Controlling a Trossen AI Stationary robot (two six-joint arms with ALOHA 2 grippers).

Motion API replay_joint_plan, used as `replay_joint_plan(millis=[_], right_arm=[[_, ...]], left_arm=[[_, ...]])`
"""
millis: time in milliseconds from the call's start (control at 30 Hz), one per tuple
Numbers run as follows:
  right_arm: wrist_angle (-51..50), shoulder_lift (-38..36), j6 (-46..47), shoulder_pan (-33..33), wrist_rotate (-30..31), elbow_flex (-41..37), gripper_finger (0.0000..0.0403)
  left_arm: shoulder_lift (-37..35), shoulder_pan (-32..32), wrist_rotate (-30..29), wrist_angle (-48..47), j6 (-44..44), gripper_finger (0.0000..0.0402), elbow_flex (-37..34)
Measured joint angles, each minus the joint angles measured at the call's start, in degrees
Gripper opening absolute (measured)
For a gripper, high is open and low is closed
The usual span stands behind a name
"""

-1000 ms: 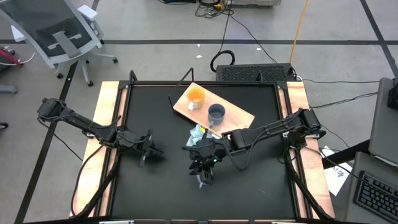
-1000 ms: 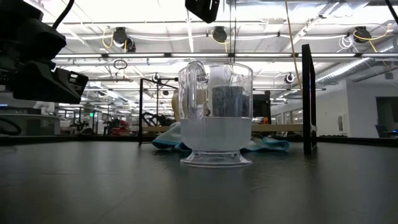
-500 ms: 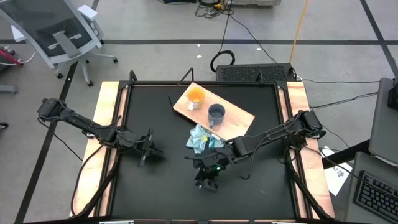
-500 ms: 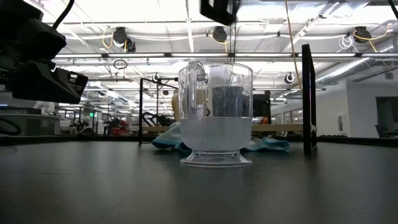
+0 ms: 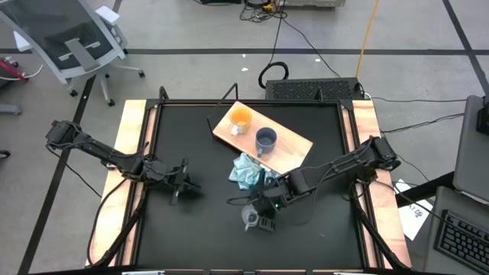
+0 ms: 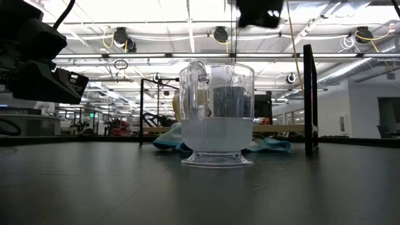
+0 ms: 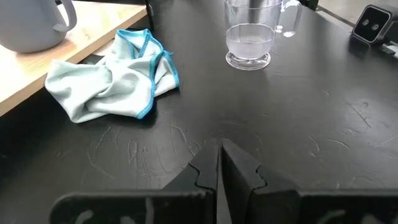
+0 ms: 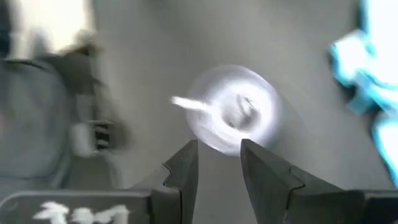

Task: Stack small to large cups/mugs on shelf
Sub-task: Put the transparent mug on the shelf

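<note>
The clear see-through cup [image 5: 250,218] stands upright on its foot on the black table, its handle showing in the low view [image 6: 217,119]. My right gripper [image 8: 217,163] hovers open above it, slightly to the cup's right [image 5: 269,208], touching nothing. The orange mug [image 5: 241,118] and the grey-blue mug [image 5: 266,139] stand on the light-wood shelf [image 5: 294,147]. My left gripper [image 7: 219,168] waits shut near the table's left side [image 5: 179,182], pointing toward the cup [image 7: 252,37].
A crumpled light blue cloth [image 5: 247,171] lies between the shelf and the clear cup, partly against the shelf's edge [image 7: 115,78]. A small dark box with two lenses [image 7: 372,22] sits at the table's edge. Bare black table lies between the two grippers.
My right gripper has moved toward the table's right and a little toward its near edge, staying high above the clear cup, which now shows uncovered in the high view. The cup has stayed where it was.
</note>
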Motion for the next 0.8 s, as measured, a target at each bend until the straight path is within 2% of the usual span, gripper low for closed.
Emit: replay_joint_plan(millis=[133,467,800], right_arm=[[-5.73,0.12,1.46,-2.18,0.44,-0.03,0.0111],[-5.43,0.66,-4.66,-3.98,0.27,-0.07,0.0147],[-4.64,0.66,-7.19,-6.02,0.28,-0.64,0.0256]], left_arm=[[0.00,0.00,-0.01,0.00,-0.45,0.0021,0.00],[0.00,0.02,-0.36,-0.07,0.60,0.0021,0.00],[0.00,0.00,-0.38,-0.09,0.93,0.0021,0.00]])
